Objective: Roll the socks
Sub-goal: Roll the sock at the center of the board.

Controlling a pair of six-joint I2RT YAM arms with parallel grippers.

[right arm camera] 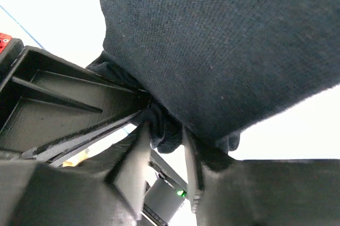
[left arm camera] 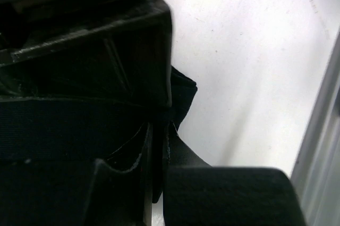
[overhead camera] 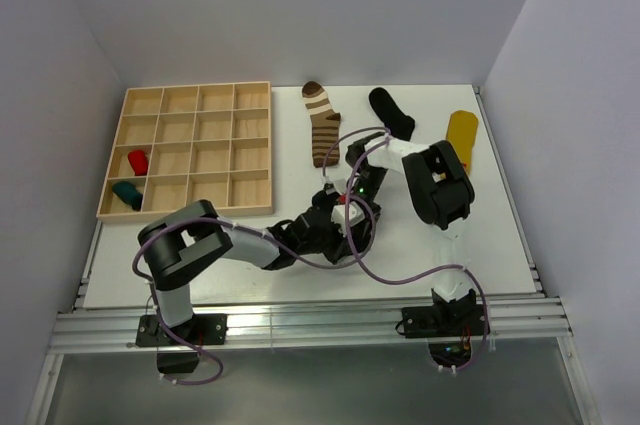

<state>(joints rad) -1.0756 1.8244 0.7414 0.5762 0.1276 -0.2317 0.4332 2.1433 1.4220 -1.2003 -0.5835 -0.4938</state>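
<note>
The black knit sock (right arm camera: pixel 223 50), soft and fine-grained, is bunched at table centre between both claws. The left gripper (left arm camera: pixel 158 151) is clenched on a flat fold of it. The right gripper (right arm camera: pixel 166 151) stands parted, with a rounded wad at its 12 o'clock.

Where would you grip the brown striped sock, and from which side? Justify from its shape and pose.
Grip the striped sock at its near end, from above, with the jaws across its narrow width. It lies flat on the table, lengthwise away from the arms, so nothing stands up to take sideways. That end is probably the easiest to reach, being closest to them.
</note>
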